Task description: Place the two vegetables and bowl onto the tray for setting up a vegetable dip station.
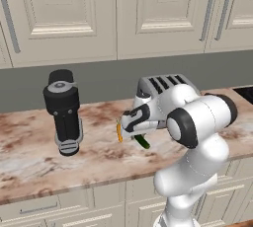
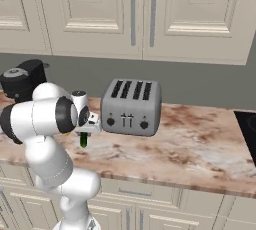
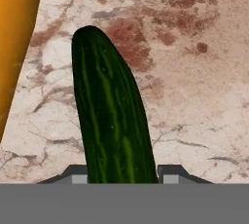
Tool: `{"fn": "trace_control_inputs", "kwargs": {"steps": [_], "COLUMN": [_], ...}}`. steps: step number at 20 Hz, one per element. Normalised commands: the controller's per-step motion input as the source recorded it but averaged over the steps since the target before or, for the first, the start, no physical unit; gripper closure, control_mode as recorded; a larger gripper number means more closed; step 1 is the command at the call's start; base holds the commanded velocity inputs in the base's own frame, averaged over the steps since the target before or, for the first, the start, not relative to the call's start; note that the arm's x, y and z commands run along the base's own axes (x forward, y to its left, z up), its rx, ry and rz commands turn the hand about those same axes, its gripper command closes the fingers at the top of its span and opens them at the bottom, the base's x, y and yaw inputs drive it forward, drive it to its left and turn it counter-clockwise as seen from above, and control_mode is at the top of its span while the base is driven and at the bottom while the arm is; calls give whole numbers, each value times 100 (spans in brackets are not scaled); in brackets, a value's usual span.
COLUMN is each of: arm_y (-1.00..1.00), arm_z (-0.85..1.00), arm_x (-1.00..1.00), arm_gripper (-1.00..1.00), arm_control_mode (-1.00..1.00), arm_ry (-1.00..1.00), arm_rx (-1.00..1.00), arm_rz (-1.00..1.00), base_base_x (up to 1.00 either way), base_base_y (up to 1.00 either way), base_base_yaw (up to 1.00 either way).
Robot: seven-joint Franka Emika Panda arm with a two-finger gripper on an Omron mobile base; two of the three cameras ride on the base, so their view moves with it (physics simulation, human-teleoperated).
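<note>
A slim dark-green vegetable (image 3: pixel 109 116) lies on the marble counter (image 3: pixel 194 96) and runs up between my gripper's (image 3: pixel 124 175) two fingertips, which press against both its sides. An orange carrot (image 3: pixel 14 47) lies just to its left, apart from the fingers. From the left base view, the carrot (image 1: pixel 119 132) and the green vegetable (image 1: pixel 143 142) poke out from under the lowered hand, in front of the toaster. In the right base view the green vegetable (image 2: pixel 83 140) shows below the hand. The bowl and the tray are out of view.
A silver four-slot toaster (image 2: pixel 131 106) stands just behind the hand, against the wall. A black coffee machine (image 1: pixel 64 112) stands to the left on the counter. A dark cooktop (image 2: pixel 247 134) lies at the far right. The counter's front edge runs close below the vegetables.
</note>
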Motion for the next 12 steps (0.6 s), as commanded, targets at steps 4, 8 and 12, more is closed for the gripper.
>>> {"fn": "trace_control_inputs", "kwargs": {"steps": [4, 8, 12], "arm_y": [0, 0, 0], "arm_z": [16, 44, 23], "arm_x": [-16, -38, -52], "arm_gripper": [100, 100, 100], "arm_control_mode": [-100, -100, -100], "arm_ry": [-1, -3, -2], "arm_rx": [0, 0, 0], "arm_rz": [0, 0, 0], "base_base_x": [0, 0, 0], "base_base_y": [0, 0, 0], "base_base_yaw": [0, 0, 0]}}
